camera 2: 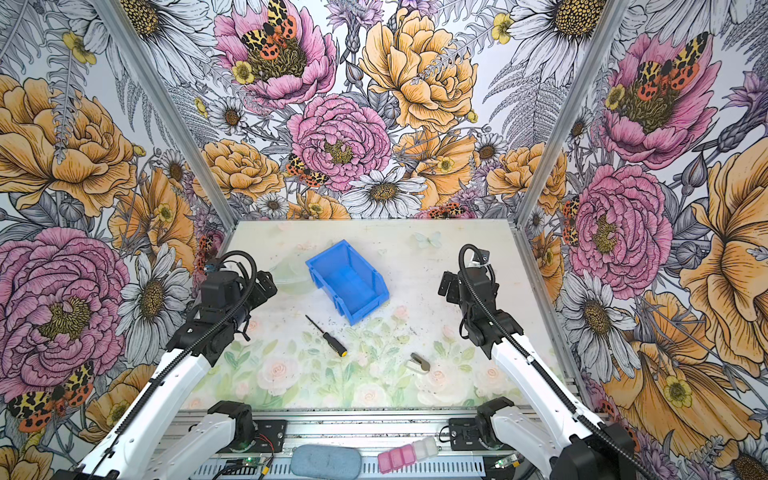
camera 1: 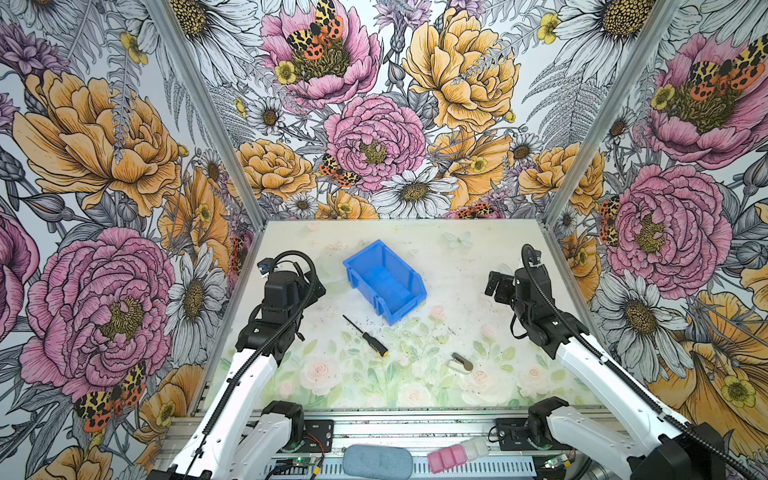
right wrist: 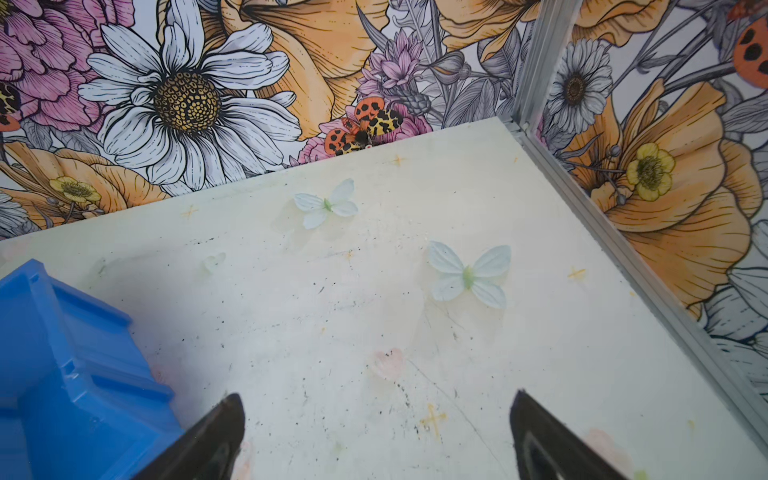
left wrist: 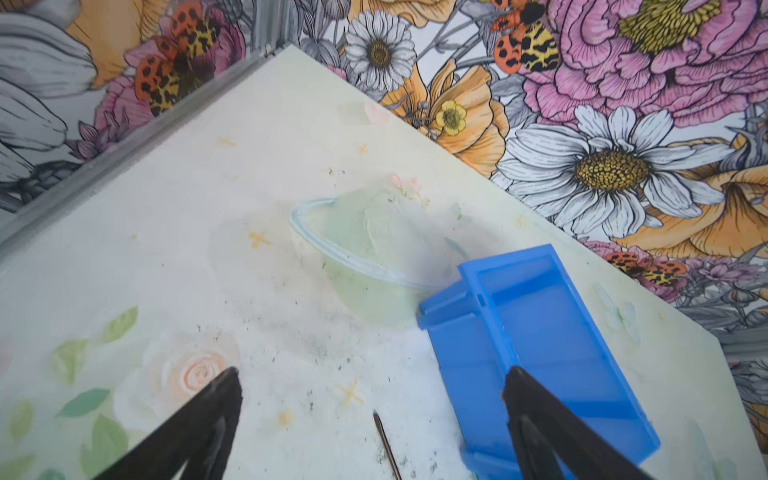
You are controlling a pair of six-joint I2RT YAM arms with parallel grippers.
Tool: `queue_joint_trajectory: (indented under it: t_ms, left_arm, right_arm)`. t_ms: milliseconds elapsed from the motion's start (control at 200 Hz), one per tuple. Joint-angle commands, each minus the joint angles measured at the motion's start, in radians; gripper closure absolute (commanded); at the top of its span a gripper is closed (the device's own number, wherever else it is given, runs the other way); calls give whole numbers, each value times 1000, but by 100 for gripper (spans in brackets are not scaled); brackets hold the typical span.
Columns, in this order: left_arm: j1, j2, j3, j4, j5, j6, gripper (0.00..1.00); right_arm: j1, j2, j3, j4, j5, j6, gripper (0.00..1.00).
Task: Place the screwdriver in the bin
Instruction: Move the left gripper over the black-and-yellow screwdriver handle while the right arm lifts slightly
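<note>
Currently our left gripper [left wrist: 372,374], nearer, jaws apart and empty, hovers just beyond the screwdriver [camera 1: 365,336], whose tip points between them.

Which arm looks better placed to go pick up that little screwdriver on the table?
Probably the left. The left hand, open, hangs close to the screwdriver, whose tip shows in its wrist view. The right hand, also open, is farther off, and its wrist view shows only the bin and table.
</note>
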Motion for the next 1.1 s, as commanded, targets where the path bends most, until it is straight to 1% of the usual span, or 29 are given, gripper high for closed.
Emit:
queue_joint_trajectory:
  t_ms: [0, 80, 160, 175, 210, 290, 385, 485, 620, 805, 970, 1090]
  left_arm:
    - [-80, -38, -28, -122, 47, -133, 1]
    - [-140, -26, -27, -196, 41, -220, 1]
    - [-220, -2, -17, -274, 32, -310, 1]
    - [-238, 2, -17, -284, 3, -326, 1]
    - [-277, 12, -17, -301, -10, -363, 1]
    - [-358, 49, -28, -308, -11, -438, 1]
    - [-456, 118, -16, -311, -19, -495, 1]
    - [-519, 192, 10, -310, -17, -534, 1]
    - [-548, 267, 31, -308, -11, -557, 1]
    - [-539, 386, 71, -295, 17, -526, 1]
    - [-547, 480, 106, -270, 15, -514, 2]
    - [-547, 535, 128, -235, 18, -507, 5]
  right_arm:
    - [36, 51, 74, -159, -24, 57, 0]
    - [57, 88, 111, -189, -37, 50, 1]
    - [77, 113, 124, -200, -40, 45, 0]
    - [82, 115, 124, -202, -39, 46, 0]
    - [95, 121, 125, -204, -35, 49, 1]
    - [123, 128, 116, -204, -27, 56, 1]
    - [147, 148, 115, -215, -34, 65, 0]
    - [174, 167, 114, -224, -29, 76, 1]
    - [213, 190, 127, -223, -15, 59, 1]
    - [261, 220, 170, -222, 3, -23, 1]
    - [264, 234, 177, -217, -9, -32, 0]
    - [263, 234, 174, -211, -10, -33, 1]
